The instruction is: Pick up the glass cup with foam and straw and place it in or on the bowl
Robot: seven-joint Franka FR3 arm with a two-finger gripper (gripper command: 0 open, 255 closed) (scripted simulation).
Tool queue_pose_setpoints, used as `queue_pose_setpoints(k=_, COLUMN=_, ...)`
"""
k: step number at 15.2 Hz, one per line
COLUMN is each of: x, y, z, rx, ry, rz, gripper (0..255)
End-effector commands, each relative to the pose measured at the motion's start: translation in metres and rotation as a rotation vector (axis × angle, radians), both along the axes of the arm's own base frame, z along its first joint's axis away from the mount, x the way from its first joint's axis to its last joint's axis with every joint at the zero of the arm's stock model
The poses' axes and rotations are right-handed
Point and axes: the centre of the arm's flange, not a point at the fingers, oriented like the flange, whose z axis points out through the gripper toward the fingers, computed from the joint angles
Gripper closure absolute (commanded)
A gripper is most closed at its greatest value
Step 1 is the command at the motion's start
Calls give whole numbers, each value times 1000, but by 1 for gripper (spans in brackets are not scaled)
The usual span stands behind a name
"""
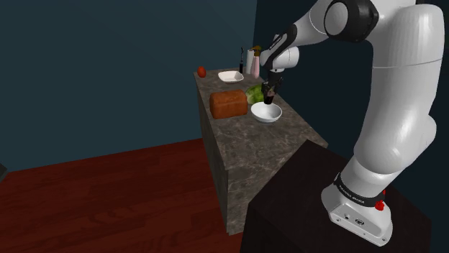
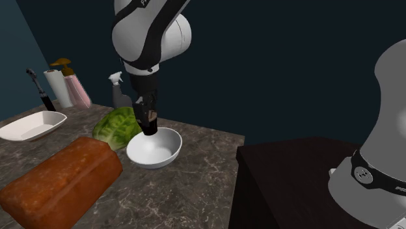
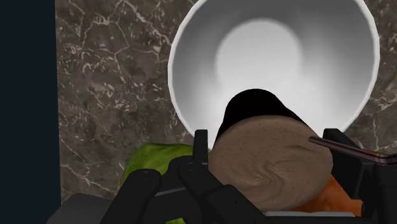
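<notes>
My black gripper [image 1: 270,88] is shut on a dark cup [image 1: 270,94] topped with brown foam. It hangs just over the white bowl [image 1: 266,113] on the marble counter. In the second exterior view the gripper [image 2: 150,118] points down, and the cup [image 2: 151,126] reaches the bowl's [image 2: 166,153] rim at the side nearest the lettuce. In the wrist view the foam-topped cup [image 3: 270,159] sits clasped between the fingers [image 3: 200,147], with a thin straw [image 3: 343,147] sticking out sideways. The bowl's white inside [image 3: 210,76] lies beyond it.
A bread loaf [image 2: 62,179] and a green lettuce [image 2: 117,127] lie beside the bowl. A white dish [image 2: 32,125], knife [image 2: 39,88], paper roll [image 2: 58,88], pink bottle [image 2: 78,91] and spray bottle [image 2: 118,91] stand further back. A tomato [image 1: 202,71] sits at the far corner. The dark stand [image 1: 302,194] adjoins the counter.
</notes>
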Motion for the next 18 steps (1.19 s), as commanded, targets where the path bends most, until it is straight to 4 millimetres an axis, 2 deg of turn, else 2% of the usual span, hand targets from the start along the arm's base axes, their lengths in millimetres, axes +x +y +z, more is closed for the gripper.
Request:
queue_pose_setpoints(k=1, x=1, y=-1, z=-11, rx=0, ry=-1, rz=0, gripper=255)
queue_pose_setpoints(k=6, x=1, y=-1, z=-39, rx=0, ry=-1, rz=0, gripper=255)
queue_pose_setpoints(k=14, x=1, y=-1, z=-39, rx=0, ry=-1, rz=0, gripper=255)
queue_pose_setpoints(k=15, x=1, y=-1, z=-39, rx=0, ry=-1, rz=0, gripper=0)
queue_pose_setpoints(k=18, x=1, y=-1, z=-39, rx=0, ry=-1, rz=0, gripper=0)
